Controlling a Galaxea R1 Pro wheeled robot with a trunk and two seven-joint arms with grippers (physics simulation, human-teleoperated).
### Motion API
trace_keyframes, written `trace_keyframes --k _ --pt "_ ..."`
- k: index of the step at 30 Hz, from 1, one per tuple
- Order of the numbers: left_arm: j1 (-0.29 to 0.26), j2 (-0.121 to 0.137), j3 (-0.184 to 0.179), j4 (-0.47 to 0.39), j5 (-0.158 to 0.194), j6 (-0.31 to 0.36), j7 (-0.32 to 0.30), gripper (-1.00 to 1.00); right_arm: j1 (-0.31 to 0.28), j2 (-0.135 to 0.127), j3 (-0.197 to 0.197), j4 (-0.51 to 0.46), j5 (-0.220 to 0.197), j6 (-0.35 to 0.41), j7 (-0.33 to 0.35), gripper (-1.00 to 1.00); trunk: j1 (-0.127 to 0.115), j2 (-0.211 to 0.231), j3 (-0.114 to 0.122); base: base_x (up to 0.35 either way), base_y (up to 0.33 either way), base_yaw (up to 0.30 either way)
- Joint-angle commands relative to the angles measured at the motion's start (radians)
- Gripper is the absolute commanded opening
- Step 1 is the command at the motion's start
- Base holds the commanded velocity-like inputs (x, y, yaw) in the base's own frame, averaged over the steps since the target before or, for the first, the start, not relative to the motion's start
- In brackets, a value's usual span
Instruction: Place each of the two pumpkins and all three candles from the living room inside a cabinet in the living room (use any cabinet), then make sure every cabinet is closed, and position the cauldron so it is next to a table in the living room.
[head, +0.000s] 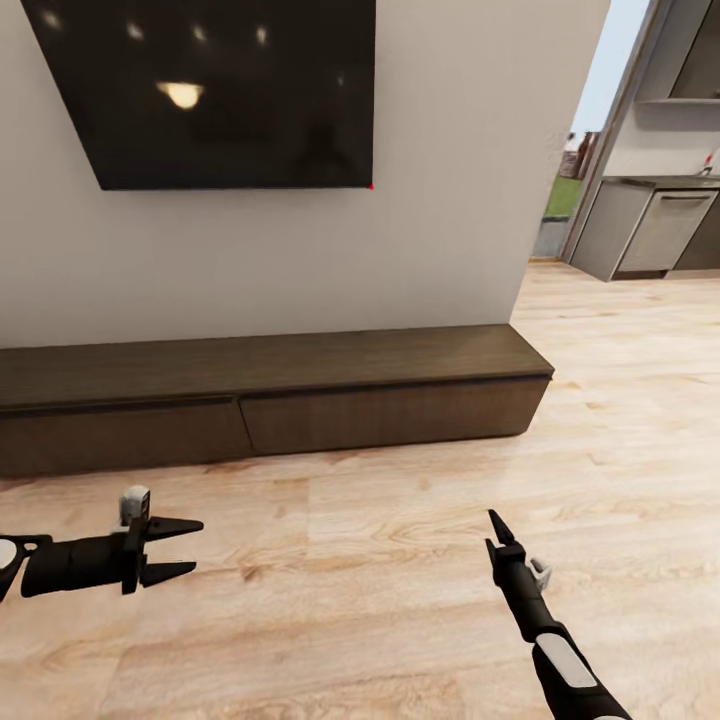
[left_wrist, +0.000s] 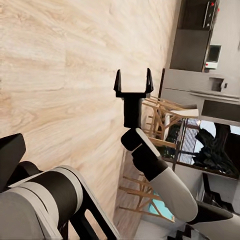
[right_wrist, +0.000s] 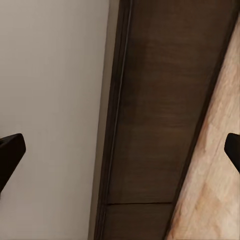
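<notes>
Two grippers hover above the light wooden floor, both empty. In the head view the left gripper points sideways toward the middle of the room, its two black fingers spread apart with nothing between them. The right gripper points forward toward the cabinet; from the head view its fingers overlap and look like a single point, but the left wrist view shows the right gripper from the front with both fingers parted and the gap empty (the right wrist view agrees, with one dark fingertip at each edge of the picture). The cabinet is a low, long, dark-brown unit standing against the white wall, with a flat bare top and two plain fronts side by side, both flush and shut; a thin vertical seam separates them. In the right wrist view the cabinet lies straight ahead of the gripper, between wall and floor. A black television screen hangs on the wall above the cabinet and reflects ceiling lights. Past the wall's right end, grey kitchen units stand in the next room. Wooden chairs appear behind the right arm in the left wrist view. No writing, label or brand mark can be read on any surface.
</notes>
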Motion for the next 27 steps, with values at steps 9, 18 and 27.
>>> trace_keyframes --k 9,18,27 --pt "0.021 -0.005 -0.031 0.017 -0.021 -0.002 -0.108 1.0 -0.001 0.0 -0.004 0.001 -0.01 0.01 0.005 1.0 0.0 0.0 -0.001 0.163 0.0 0.0" --pt "0.028 -0.007 -0.032 0.018 -0.022 -0.003 -0.12 1.0 0.0 0.0 -0.023 0.002 -0.01 0.01 0.005 1.0 0.0 0.0 -0.001 0.334 0.0 0.0" --pt "0.028 -0.007 -0.032 0.018 -0.022 -0.002 -0.123 1.0 0.0 0.001 -0.041 0.002 -0.01 0.012 0.003 1.0 0.0 0.0 -0.001 0.34 0.0 0.0"
